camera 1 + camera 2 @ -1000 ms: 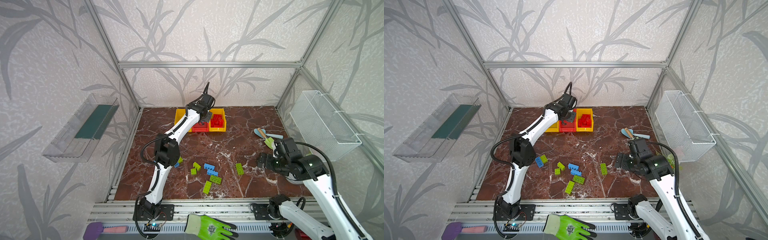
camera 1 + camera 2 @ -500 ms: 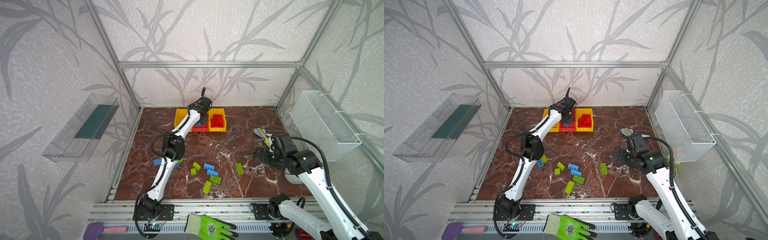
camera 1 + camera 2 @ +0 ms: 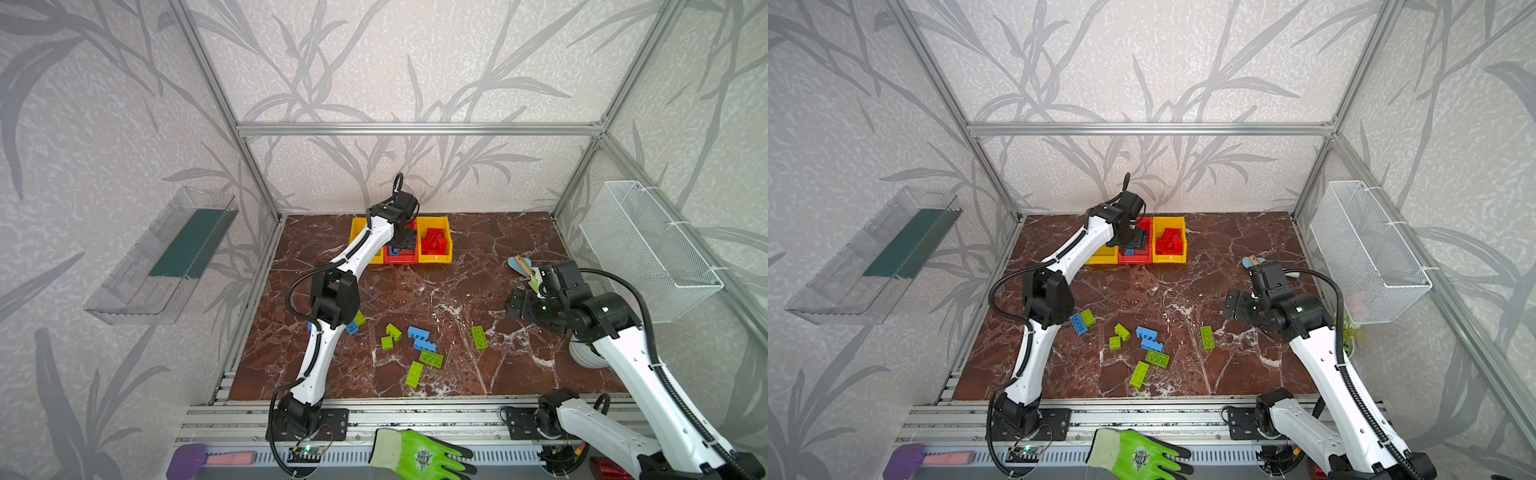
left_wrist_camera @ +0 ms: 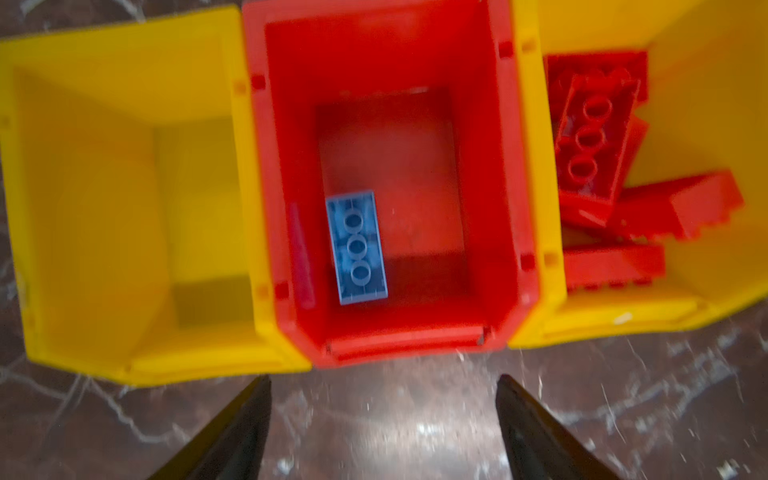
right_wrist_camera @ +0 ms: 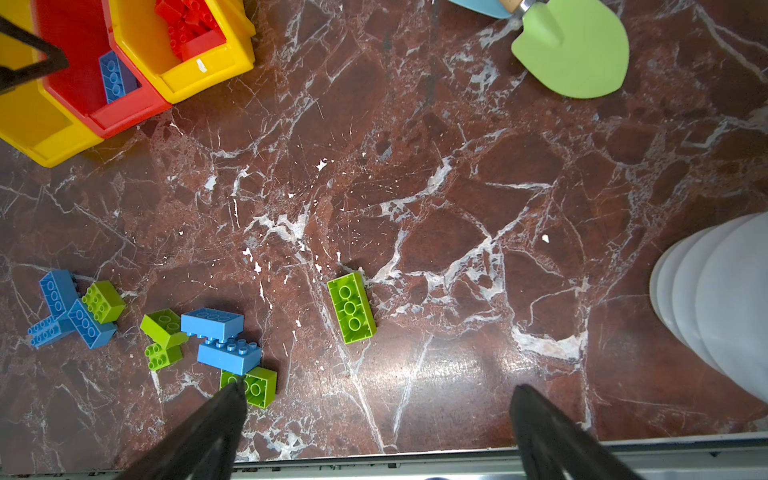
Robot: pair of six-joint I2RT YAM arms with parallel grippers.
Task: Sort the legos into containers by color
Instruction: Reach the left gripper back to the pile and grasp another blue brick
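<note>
Bins joined in a row at back edge of marble top [image 3: 457, 291]: left yellow bin [image 4: 83, 166], red bin [image 4: 286, 124], right yellow bin [image 4: 685, 124]. One blue brick [image 4: 357, 248] flat on red bin floor, underside up. Red bricks [image 4: 594, 137] piled in right yellow bin. Loose blue bricks [image 3: 418, 333] and lime bricks [image 3: 431, 358] scattered toward front edge.

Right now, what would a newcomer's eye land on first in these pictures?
The bright row of bins at the back of the marble tabletop: the open left gripper hangs over the red bin, where a single blue brick lies, and the yellow bin beside it holds a heap of red bricks. Next, the loose lime green and blue bricks scattered near the front edge.
</note>
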